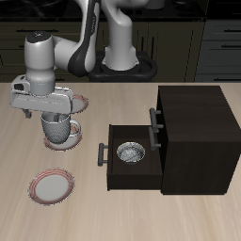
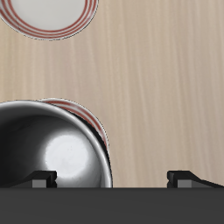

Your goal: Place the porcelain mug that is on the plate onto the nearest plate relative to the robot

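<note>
The porcelain mug point(image 1: 62, 132), glossy grey-white, stands upright on a red-rimmed plate point(image 1: 73, 128) in the middle of the table's bare side. My gripper point(image 1: 56, 115) hangs just above the mug, open and holding nothing. In the wrist view the mug point(image 2: 52, 153) fills the space under one fingertip point(image 2: 39, 180), while the other fingertip point(image 2: 187, 178) is over bare table, so the jaws straddle the mug's rim. Its plate point(image 2: 91, 120) peeks out beside it. A second plate point(image 1: 81, 100) lies farther back, toward the robot's base, mostly hidden by the arm.
A third red-rimmed plate point(image 1: 52, 185) lies near the table's front edge; a plate point(image 2: 48, 13) also shows in the wrist view. A dark cabinet point(image 1: 193, 132) stands beside the mug with its drawer point(image 1: 111, 169) pulled open, a small bowl point(image 1: 129, 151) inside.
</note>
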{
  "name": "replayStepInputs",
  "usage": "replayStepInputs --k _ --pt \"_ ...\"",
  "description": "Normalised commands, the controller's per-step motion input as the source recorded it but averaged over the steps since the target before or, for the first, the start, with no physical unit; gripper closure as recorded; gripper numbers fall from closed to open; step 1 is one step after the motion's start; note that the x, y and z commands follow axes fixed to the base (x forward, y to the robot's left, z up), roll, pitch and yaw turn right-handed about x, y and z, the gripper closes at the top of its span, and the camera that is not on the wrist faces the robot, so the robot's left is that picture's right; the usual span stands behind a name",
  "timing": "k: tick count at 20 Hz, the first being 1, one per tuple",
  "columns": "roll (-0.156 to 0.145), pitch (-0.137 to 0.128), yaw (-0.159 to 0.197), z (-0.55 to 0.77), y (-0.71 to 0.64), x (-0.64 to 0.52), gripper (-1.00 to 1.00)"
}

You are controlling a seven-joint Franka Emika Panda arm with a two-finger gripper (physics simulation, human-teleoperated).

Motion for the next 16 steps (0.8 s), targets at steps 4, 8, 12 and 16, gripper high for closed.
replayStepInputs --k 4,8,12,16 --pt "0.026 0.093 -0.01 -0.55 -0.03 0.13 1.0" --pt "0.009 0.022 -0.032 -0.06 -0.03 -0.02 1.0" --pt "0.012 -0.02 -0.006 0.09 -0.04 -0.06 1.0" --pt "0.004 -0.021 -0.012 0.08 0.0 0.01 1.0"
